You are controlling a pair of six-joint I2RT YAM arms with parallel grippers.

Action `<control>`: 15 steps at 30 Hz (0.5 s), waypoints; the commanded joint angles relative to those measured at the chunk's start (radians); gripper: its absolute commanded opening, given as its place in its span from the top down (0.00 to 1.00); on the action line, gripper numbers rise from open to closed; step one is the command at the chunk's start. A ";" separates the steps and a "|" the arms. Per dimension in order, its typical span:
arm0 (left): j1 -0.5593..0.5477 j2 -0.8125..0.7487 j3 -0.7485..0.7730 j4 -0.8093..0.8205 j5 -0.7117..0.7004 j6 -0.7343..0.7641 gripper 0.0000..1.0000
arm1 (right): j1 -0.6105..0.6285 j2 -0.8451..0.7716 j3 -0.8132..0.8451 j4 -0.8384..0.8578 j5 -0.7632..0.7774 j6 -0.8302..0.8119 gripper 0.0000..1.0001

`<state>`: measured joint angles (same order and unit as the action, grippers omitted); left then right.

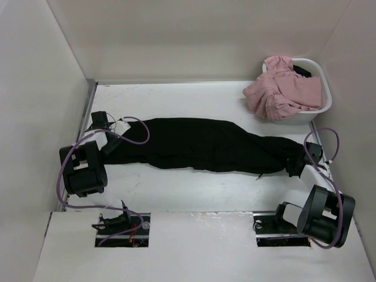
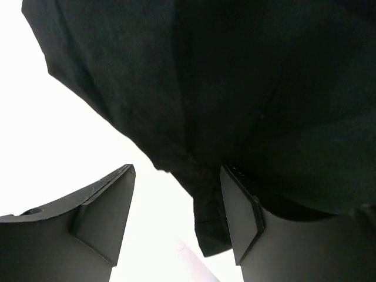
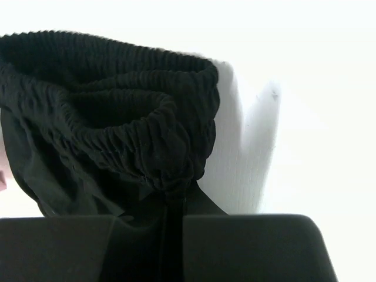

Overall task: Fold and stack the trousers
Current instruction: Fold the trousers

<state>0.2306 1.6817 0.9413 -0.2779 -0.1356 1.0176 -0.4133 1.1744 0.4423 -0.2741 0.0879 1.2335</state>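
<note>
Black trousers [image 1: 200, 144] lay stretched left to right across the counter [image 1: 176, 188]. Right pincer [image 3: 170, 220] was clamped tight on the elastic waistband [image 3: 117, 111], likely anchoring that end. Left pincer [image 2: 176, 171] gaped wide around the leg hem [image 2: 208, 235], gripping nothing, apparently lining up a fold.

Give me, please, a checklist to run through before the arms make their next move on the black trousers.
1. Right tool shut on the waistband: ok.
2. Left tool shut on the hem: not ok. Its fingers stand apart, with the hem hanging between them.
3. Black trousers stretched lengthwise across the table: ok.
4. Fabric free of wrinkles: cannot tell, too dark.
5. Basket with the pink garment apart from the trousers: ok.
</note>
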 commanded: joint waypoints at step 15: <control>-0.058 -0.107 -0.042 -0.126 0.039 0.004 0.39 | 0.910 -0.175 0.481 -0.307 0.852 -0.652 1.00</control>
<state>0.1864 1.5459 0.9051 -0.3840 -0.1116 1.0313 0.2825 0.9154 0.8658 -0.5152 0.6674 0.7097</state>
